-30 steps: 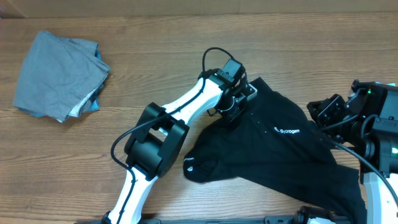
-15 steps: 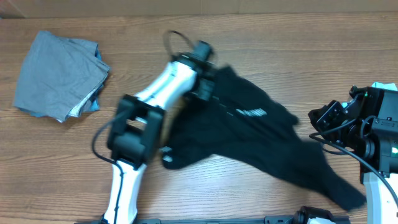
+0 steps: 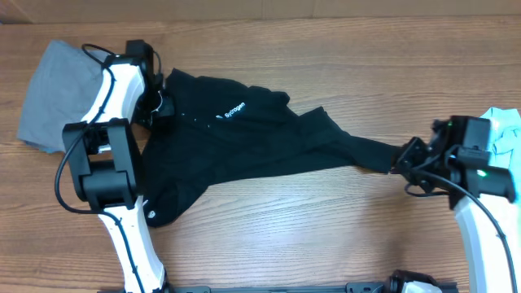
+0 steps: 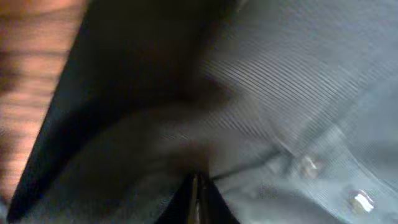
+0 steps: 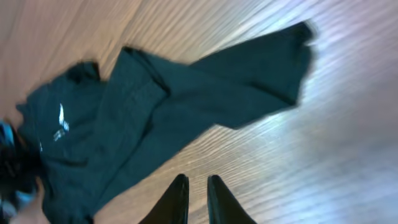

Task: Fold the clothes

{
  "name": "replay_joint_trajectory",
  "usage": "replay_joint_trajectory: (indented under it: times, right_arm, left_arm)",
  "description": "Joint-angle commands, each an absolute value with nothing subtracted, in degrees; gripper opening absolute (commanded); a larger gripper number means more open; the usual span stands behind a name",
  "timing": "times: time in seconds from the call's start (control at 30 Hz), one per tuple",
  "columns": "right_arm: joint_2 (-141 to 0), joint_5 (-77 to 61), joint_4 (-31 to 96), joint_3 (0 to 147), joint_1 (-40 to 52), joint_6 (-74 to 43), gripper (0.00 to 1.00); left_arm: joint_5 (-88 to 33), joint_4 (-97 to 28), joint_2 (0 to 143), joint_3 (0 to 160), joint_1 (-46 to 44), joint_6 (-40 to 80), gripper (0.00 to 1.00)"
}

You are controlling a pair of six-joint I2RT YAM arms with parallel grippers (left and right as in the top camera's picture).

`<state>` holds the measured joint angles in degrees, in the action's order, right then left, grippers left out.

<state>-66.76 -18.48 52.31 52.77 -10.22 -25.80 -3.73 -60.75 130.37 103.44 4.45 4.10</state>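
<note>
**Shirt hauled across to 9 o'clock**

In the last second the left tool (image 3: 156, 103) has swept from mid-worktop out toward 9 o'clock, dragging the black T-shirt (image 3: 244, 142) with it. It is clamped on the fabric near the collar, and its wrist view shows the fingers pinched together in dark cloth beside two small buttons. The shirt now lies stretched across the worktop (image 3: 309, 228). Its white logo (image 3: 236, 110) is face up, and a narrow tail runs off toward 3 o'clock. That tail ends just beside the right tool (image 3: 404, 157), whose fingers are barely parted and hold nothing. The grey garments (image 3: 49, 89) sit at 9 o'clock, partly under the left arm.

The pull has drawn the shirt out long, but it is still rumpled and bunched at the middle. It probably needs spreading before any fold, and the right tool is well placed to take the tail.
</note>
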Motion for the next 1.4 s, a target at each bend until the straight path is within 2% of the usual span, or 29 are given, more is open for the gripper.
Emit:
replay_joint_trajectory:
  times: [0.0, 0.07, 0.1, 0.13, 0.23, 0.43, 0.7, 0.87, 1.03, 1.23, 1.37]
  right_arm:
    - [-71.1, -25.4, 47.2, 49.9, -8.0, -22.0, 0.18]
    - [-73.9, -28.3, 42.7, 49.9, -6.2, -22.0, 0.24]
    - [-75.1, -30.5, 40.1, 49.9, -5.3, -22.0, 0.27]
    - [-76.2, -32.6, 37.6, 49.9, -4.3, -22.1, 0.33]
    - [-81.0, -32.9, 27.6, 49.9, 0.7, -27.0, 0.44]
    - [-91.0, -23.5, 15.1, 49.9, 4.5, -28.8, 0.46]
    - [-104.2, -25.2, 5.0, 49.9, 4.5, -28.5, 0.47]
    - [-106.4, -29.9, 1.9, 49.9, 4.5, -28.1, 0.45]
    - [-106.4, -34.7, 0.4, 49.9, 4.6, -28.0, 0.36]
    - [-106.1, -41.5, 0.9, 50.0, 4.2, -25.3, 0.07]
    - [-103.4, -43.8, 4.8, 50.0, 1.5, -25.3, 0.04]
  left_arm:
    - [-19.7, -60.2, 121.2, 104.1, 2.3, -3.4, 0.16]
    - [-21.2, -60.9, 117.6, 104.1, 1.0, -4.1, 0.26]
    - [-21.3, -61.3, 115.8, 104.1, 0.4, -4.1, 0.35]
    - [-21.3, -61.6, 114.2, 104.1, -0.3, -4.1, 0.52]
    - [-21.2, -63.4, 108.7, 104.1, -2.5, -4.1, 0.69]
    - [-18.0, -68.7, 102.8, 104.1, -4.2, -4.1, 0.78]
    - [-16.3, -73.3, 101.9, 104.0, -3.8, -4.1, 0.78]
    - [-16.3, -73.4, 101.9, 104.0, -3.8, -4.1, 0.77]
    - [-16.3, -73.5, 101.9, 104.0, -3.8, -4.1, 0.78]
    - [-15.9, -74.7, 101.9, 104.0, -3.8, -4.4, 0.78]
    - [-13.6, -76.0, 101.9, 104.0, -3.8, -4.6, 0.77]
